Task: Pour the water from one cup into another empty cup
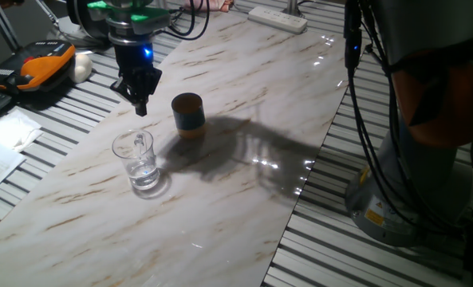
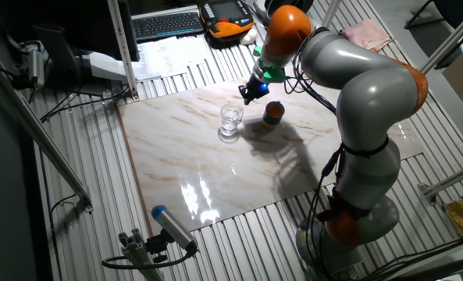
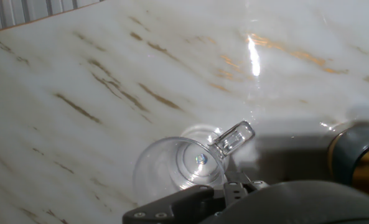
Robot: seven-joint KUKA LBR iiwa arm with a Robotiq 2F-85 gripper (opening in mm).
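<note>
On the marble tabletop the glass cup stands upright, its handle sticking out to one side, with a little water in the bottom. My gripper hangs above and just behind it, fingers close together and holding nothing (whether they are fully closed I cannot tell). Near the glass, apart from it, stands the blue-grey cup with its orange rim.

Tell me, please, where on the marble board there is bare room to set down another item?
The white marble board is bare from the clear glass handled cup to its near edge, and from the short blue-grey cup with orange rim towards the white power strip. It is taken up where both cups stand, under the black gripper.
</note>
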